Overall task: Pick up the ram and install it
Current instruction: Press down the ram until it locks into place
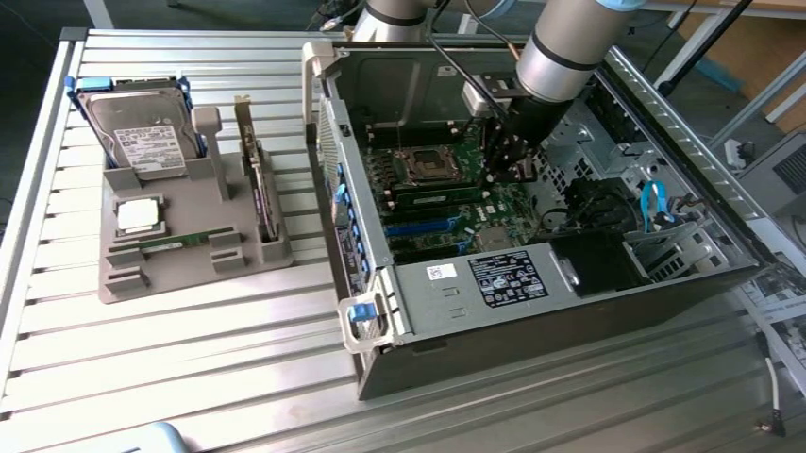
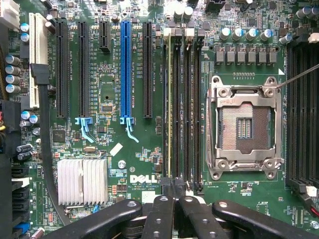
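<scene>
Memory slot work inside the open black metal computer case (image 1: 504, 283): we see the thin green circuit-board ram (image 2: 169, 99) standing edge-on in a black slot of the green motherboard (image 2: 124, 149), beside the silver processor socket (image 2: 244, 127). The black tool (image 2: 174, 193) sits at one end of the stick, its fingers (image 2: 160, 209) drawn narrow and, we judge, clamping nothing. In the exterior view the ram's long axis runs from the tool toward 8 o'clock. On the ribbed metal table (image 1: 189, 359), at 9 o'clock, a grey plastic tray (image 1: 189, 274) holds what looks like a similar green strip (image 1: 176, 241).
</scene>
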Robot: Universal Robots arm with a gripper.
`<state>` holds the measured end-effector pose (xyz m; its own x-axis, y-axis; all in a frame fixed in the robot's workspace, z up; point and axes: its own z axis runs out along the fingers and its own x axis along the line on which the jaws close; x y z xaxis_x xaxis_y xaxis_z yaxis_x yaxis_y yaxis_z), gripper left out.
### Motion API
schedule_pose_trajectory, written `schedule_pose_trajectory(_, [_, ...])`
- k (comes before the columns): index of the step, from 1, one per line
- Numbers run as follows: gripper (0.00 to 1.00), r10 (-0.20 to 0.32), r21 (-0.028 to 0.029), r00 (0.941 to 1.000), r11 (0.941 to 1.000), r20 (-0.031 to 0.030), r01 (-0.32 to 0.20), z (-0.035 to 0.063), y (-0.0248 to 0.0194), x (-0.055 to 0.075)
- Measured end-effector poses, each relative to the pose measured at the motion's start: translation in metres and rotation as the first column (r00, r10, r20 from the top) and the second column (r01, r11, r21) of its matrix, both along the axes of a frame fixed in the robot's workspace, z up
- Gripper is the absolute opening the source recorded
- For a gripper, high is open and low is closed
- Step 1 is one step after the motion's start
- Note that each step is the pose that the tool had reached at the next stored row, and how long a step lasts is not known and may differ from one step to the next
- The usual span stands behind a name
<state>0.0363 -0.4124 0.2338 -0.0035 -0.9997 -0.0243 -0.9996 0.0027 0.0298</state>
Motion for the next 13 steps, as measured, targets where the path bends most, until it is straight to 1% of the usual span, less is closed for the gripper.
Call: schedule_pose_trajectory(13, [0.11, 0.0, -0.0001, 1.0, 1.0, 0.0, 0.0, -0.0023, 0.0, 0.0])
